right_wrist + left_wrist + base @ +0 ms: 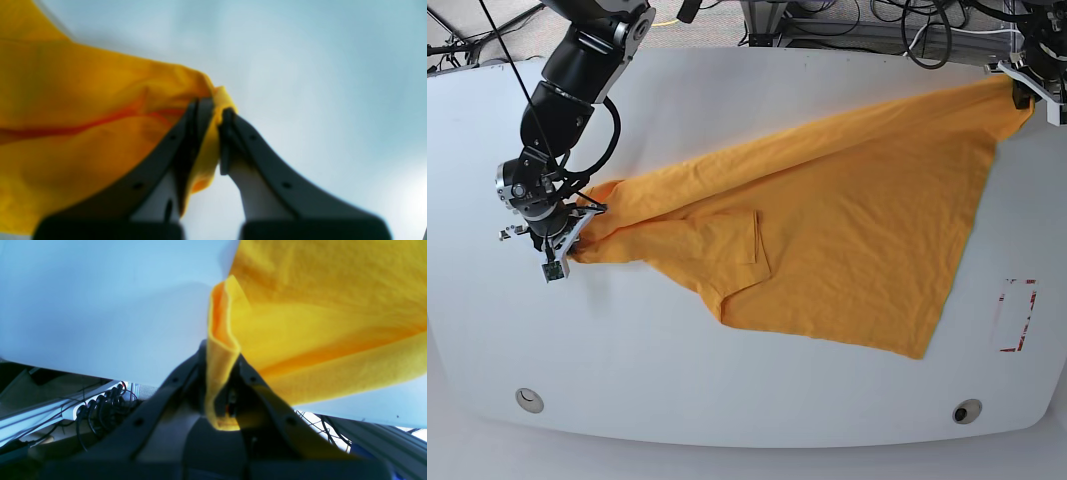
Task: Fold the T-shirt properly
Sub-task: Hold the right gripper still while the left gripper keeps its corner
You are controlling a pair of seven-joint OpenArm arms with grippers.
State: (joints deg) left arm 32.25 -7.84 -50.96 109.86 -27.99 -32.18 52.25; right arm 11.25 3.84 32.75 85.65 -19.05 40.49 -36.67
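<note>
Dark moulded left gripper (222,373) and right gripper (213,110) I operated each pinched bunched hem of the soft orange-yellow T-shirt (847,230), stretched triangular over the smooth white table (727,390).

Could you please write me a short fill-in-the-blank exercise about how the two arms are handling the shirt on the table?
1. The T-shirt is ____ in colour.
2. The left tool is shut on a bunched ____ of the shirt.
3. In the base view, the right tool grips the shirt at that view's ____ side.
4. The shirt lies spread on a ____ table.

Missing words: orange-yellow; fold; left; white
</note>
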